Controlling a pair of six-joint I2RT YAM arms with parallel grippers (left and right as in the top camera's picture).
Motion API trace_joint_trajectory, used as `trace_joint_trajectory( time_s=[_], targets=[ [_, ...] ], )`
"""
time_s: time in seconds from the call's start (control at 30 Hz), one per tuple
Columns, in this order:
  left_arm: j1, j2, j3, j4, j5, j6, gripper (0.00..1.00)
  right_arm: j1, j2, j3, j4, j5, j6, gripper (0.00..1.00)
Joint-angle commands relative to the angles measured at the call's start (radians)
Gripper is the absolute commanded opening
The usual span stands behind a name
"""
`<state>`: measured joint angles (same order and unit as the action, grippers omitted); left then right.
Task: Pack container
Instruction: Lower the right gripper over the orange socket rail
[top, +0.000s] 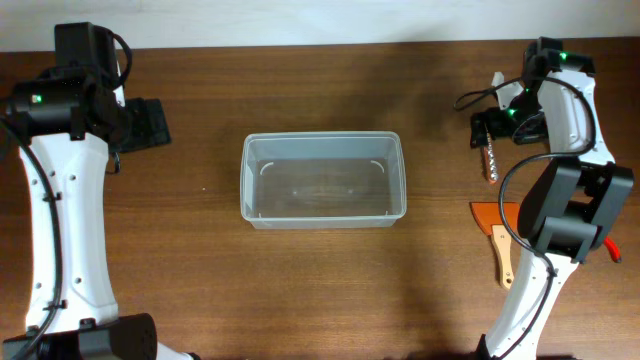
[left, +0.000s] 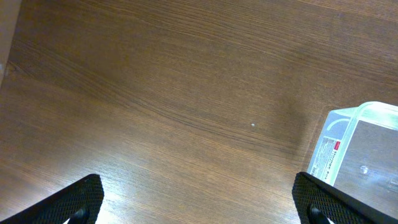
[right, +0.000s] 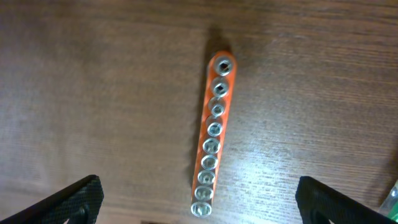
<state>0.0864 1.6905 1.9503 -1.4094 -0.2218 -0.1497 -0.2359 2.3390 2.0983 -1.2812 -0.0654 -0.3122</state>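
Note:
The clear plastic container stands empty in the middle of the table; one corner of it shows in the left wrist view. My left gripper is open and empty over bare wood left of the container. My right gripper is open above an orange socket rail holding several silver sockets. The rail lies flat on the table between the spread fingers, untouched. It also shows in the overhead view.
An orange scraper with a wooden handle lies at the right, partly under the right arm. A red item peeks out at the far right edge. The table's back edge runs along the top.

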Motion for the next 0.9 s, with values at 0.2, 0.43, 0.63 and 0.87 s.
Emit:
trace_joint_trajectory(
  time_s=[0.2,0.43,0.63,0.87],
  targets=[
    [0.003,-0.013,0.014,0.003,-0.011,0.006,0.99,0.0,0.064,0.01,0.0,0.029,0.063,1.0],
    [0.003,-0.013,0.014,0.003,-0.011,0.006,0.99,0.0,0.083,0.01,0.003,0.029,0.063,1.0],
    [0.002,-0.013,0.014,0.003,-0.011,0.006,0.99,0.0,0.095,0.01,0.018,0.029,0.064,1.0],
    [0.002,-0.013,0.014,0.003,-0.011,0.006,0.99,0.0,0.098,0.01,0.044,0.029,0.063,0.98]
  ],
)
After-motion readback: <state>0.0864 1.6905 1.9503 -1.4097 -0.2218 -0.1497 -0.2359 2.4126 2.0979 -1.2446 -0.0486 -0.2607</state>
